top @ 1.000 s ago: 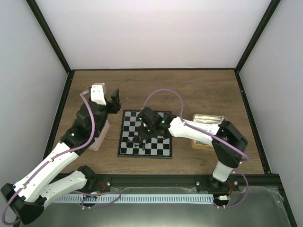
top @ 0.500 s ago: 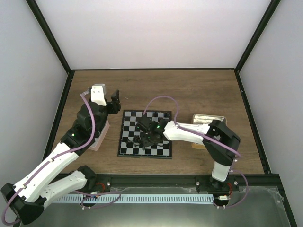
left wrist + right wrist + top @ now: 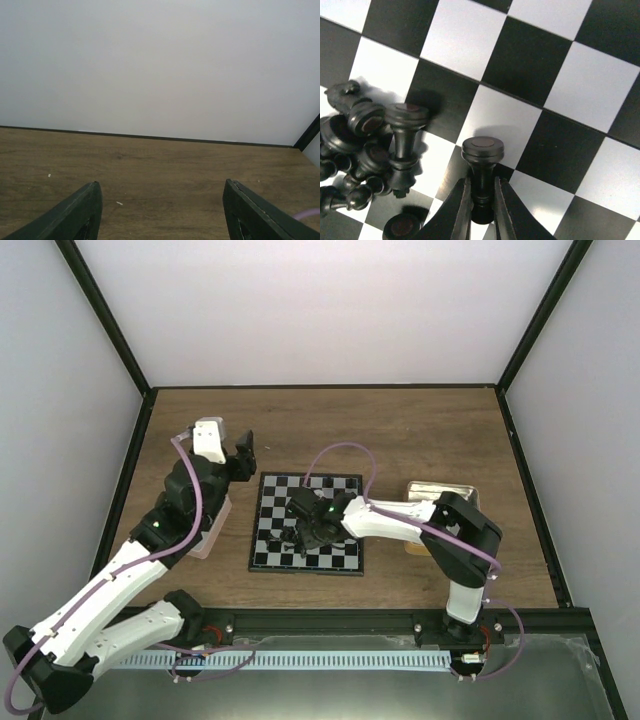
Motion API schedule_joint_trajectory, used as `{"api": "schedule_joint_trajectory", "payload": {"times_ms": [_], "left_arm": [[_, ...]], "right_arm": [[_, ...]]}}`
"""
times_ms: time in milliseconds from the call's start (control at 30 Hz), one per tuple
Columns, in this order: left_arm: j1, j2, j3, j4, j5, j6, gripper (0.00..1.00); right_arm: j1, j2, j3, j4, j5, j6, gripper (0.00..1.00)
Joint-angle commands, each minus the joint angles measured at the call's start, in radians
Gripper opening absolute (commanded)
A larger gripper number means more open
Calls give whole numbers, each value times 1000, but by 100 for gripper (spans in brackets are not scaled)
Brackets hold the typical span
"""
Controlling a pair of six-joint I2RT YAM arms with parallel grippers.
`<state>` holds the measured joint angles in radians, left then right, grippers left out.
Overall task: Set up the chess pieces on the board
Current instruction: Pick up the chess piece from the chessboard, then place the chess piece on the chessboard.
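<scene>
The right claw (image 3: 482, 186) pinches the stem of a black chess piece (image 3: 482, 148) on the board (image 3: 506, 117), its base pointing away from the claw, beside a heap of fallen black pieces (image 3: 365, 150). The left claw (image 3: 161, 200) hangs wide and empty over the tabletop (image 3: 165, 160).

The table (image 3: 420, 440) is showing brown wood grain with a matt finish. The board (image 3: 462, 42) is looking smooth, its black and white squares giving off a soft sheen. The black chess pieces (image 3: 404, 131) are gleaming, hard and glossy like moulded plastic. The 2 fingers (image 3: 455, 212) of the right gripper (image 3: 482, 192) are looking dark and matt, while the arm shells (image 3: 100, 600) are showing smooth white plastic.
</scene>
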<state>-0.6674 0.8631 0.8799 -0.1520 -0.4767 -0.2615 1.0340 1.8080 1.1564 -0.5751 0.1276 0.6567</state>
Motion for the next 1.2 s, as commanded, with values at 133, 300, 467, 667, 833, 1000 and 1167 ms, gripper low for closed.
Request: {"api": "schedule_joint_trajectory", "payload": {"times_ms": [133, 300, 467, 667, 833, 1000, 1167], "left_arm": [[3, 13, -42, -43, 78, -118, 68], [9, 59, -67, -49, 273, -238, 76], [131, 188, 1, -57, 715, -322, 78], [173, 314, 62, -67, 1121, -304, 81], [174, 352, 62, -73, 1272, -282, 81], [178, 368, 75, -137, 1273, -235, 77], [183, 423, 75, -159, 1301, -232, 60]], "right_arm": [[3, -87, -100, 149, 113, -62, 7], [-8, -250, -212, 350, 145, -158, 7], [-10, -454, -341, 572, 97, -301, 7], [-10, -584, -406, 679, 56, -420, 7], [-10, -619, -419, 708, 28, -488, 7], [-10, -626, -416, 703, 19, -516, 7], [-10, -621, -410, 697, 30, -518, 7]]}}
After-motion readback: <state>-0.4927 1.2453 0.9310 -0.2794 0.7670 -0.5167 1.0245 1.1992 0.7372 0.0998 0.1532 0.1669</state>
